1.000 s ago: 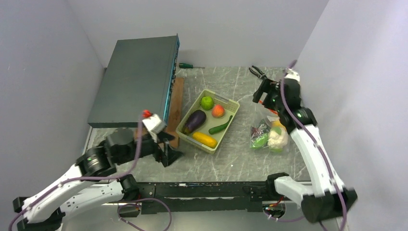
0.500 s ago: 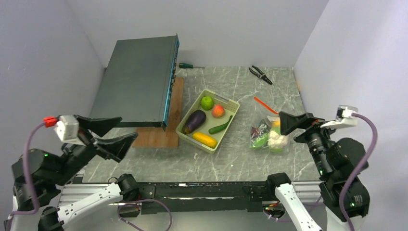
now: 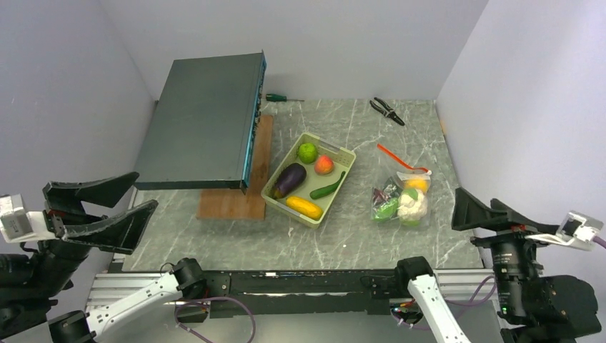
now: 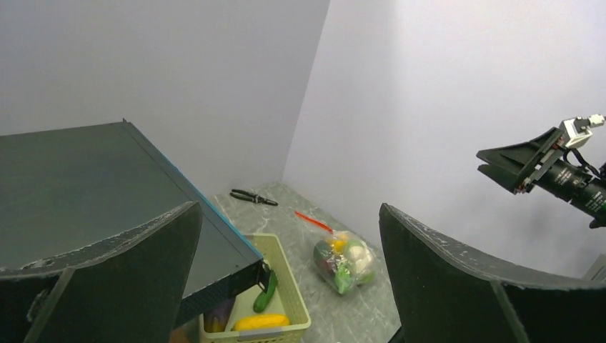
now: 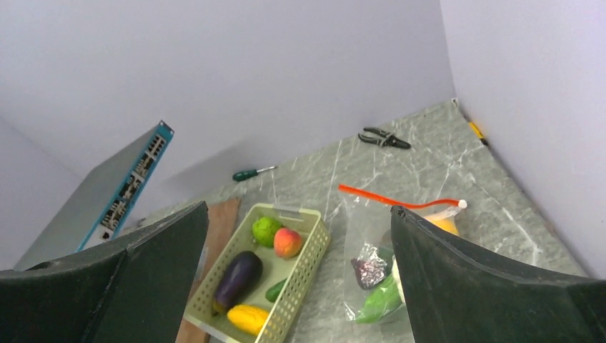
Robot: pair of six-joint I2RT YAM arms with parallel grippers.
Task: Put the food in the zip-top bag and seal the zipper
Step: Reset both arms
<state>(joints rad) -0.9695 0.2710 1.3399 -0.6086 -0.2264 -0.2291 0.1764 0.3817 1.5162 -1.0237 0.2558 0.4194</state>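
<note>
Zip-top bag (image 3: 390,174) of clear, crinkly plastic lies on the grey marbled table (image 3: 343,239), ahead of the right gripper (image 3: 457,209) and a little to its left, well apart from it. From the left gripper (image 3: 145,190) it lies far off to the right. A big dark grey flat box (image 3: 204,121) sits propped ahead of the left gripper, with a brown wooden board (image 3: 236,204) under its near edge. Between the two grippers is a pale green rectangular tray (image 3: 266,193) of toy produce.

Both grippers hang high over the table's near edge, fingers spread wide and empty.

Some of the food seems to be inside the bag: a white cauliflower (image 3: 409,206), a bright green piece (image 3: 386,209), an orange-yellow round piece (image 3: 416,184) and a small dark purple piece (image 3: 386,193). The thin red-orange zipper (image 3: 400,158) runs along the bag's far side as one unbroken line. Its small white slider tab (image 3: 427,171) sits at the end on the right gripper's side. Whether the mouth is fully shut I cannot tell.

The bag looks light and limp, and its film is probably slippery. It would likely crumple and drag across the table if pushed. The strip is the stiffest part, so the better hold is probably there: one gripper pinning the corner away from the tab, the other pinching the tab.
</note>
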